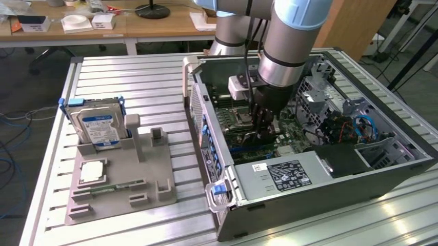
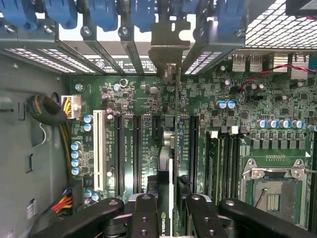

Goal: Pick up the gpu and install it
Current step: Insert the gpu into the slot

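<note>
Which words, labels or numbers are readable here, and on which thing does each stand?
"NVIDIA", partly hidden: on the gpu held in the gripper.
The power supply label: too small to read.
The hard drive label: too small to read.
The motherboard print: too blurred to read.

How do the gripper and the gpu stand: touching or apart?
Touching. The wrist view shows the gpu edge-on between the fingers of the gripper, which press against both its sides with no gap.

Bright, even light; glare on the table (image 1: pixel 400 211) slats (nearest corner), case (image 1: pixel 308 207) interior darker.
</note>
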Tool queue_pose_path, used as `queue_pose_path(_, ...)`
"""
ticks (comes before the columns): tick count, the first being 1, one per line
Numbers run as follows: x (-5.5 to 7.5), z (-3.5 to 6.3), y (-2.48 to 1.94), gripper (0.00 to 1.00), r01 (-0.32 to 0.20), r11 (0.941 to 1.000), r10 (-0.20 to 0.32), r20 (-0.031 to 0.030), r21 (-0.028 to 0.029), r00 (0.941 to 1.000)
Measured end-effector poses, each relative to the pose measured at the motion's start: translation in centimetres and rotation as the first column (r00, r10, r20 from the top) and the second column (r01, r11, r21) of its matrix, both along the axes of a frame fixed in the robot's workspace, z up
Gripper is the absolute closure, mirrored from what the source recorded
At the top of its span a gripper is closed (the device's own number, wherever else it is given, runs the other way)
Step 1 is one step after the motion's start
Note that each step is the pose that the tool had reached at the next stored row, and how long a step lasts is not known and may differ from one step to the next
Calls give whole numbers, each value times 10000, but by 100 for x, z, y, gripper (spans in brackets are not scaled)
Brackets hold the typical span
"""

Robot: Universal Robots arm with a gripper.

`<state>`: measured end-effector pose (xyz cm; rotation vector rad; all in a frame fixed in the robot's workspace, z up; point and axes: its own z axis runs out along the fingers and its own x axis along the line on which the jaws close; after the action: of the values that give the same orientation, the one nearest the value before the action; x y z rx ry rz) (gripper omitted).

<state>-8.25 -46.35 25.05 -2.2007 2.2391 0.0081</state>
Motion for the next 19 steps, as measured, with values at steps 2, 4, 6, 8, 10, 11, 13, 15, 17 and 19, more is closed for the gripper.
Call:
queue_pose_path(2, 1, 15, 1, 74, 4, 10000, -4, -22, 7, 10000)
queue_pose_path(4, 0, 41, -1, 74, 15, 10000, -15, -38, -10, 10000)
queue_pose_path(6, 5, 48, -1, 74, 10, 10000, -10, -56, -3, 10000)
queue_pose_path(8, 5, 48, 0, 74, 11, 10000, -12, -58, -3, 10000)
queue_pose_path(10, 2, 49, 0, 74, 23, 10000, -23, -59, -4, 10000)
queue_pose_path(11, -5, 50, 0, 74, 33, 10000, -33, -60, -1, 10000)
queue_pose_path(13, -11, 49, 1, 74, 47, 10000, -46, -59, 11, 10000)
queue_pose_path(15, -29, 45, 3, 74, 51, 10000, -51, -57, 12, 10000)
queue_pose_path(17, -34, 40, 10, 74, 53, 10000, -53, -60, 12, 10000)
queue_pose_path(19, -37, 35, 52, 74, 56, 10000, -56, -61, 11, 10000)
